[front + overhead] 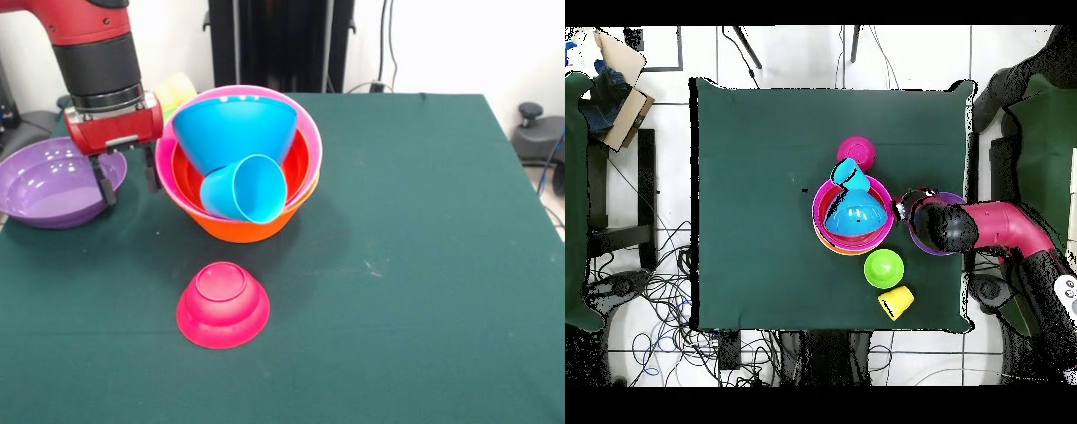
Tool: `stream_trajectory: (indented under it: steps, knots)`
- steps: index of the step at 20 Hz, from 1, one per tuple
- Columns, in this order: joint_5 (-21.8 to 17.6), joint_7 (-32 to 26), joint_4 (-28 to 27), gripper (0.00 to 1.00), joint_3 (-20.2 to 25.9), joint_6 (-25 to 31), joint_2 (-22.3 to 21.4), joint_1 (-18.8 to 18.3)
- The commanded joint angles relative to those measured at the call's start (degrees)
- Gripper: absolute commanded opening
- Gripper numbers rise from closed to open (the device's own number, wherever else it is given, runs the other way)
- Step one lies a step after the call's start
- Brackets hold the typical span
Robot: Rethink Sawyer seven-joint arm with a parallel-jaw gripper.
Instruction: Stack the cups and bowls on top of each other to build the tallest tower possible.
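Glossy purple plastic bowl [55, 183] sits upright at table edge, directly under and just behind gripper [129, 181]; near rim sits beneath spread fingertips. Gripper hangs open, empty, fingers pointing straight down. Tower [240, 168] — large orange bowl base holding pink, red-orange and tilted blue bowls plus light blue tumbler lying on side — stands just beside gripper, opposite side from purple bowl. Likely next: descend onto purple rim. Magenta small bowl [222, 304] upturned, well apart.

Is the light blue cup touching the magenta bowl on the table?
Apart. The front view shows green cloth between the light blue cup and the magenta bowl.
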Motion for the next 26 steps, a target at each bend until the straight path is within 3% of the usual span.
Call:
stream_trajectory:
  steps: [1, 11, 16, 26]
  knots:
    - [-2.7, -9.4, 4.7, 1.00, -1.9, -1.0, -3.9, -0.3]
    - [-0.4, -11.8, 5.8, 1.00, -1.2, 2.8, -6.3, -1.8]
    - [-2.6, -13.2, 2.2, 1.00, -2.7, 2.8, -2.3, 0.0]
    - [-5.1, -14.7, -1.7, 1.00, -4.0, 2.0, 1.7, 0.9]
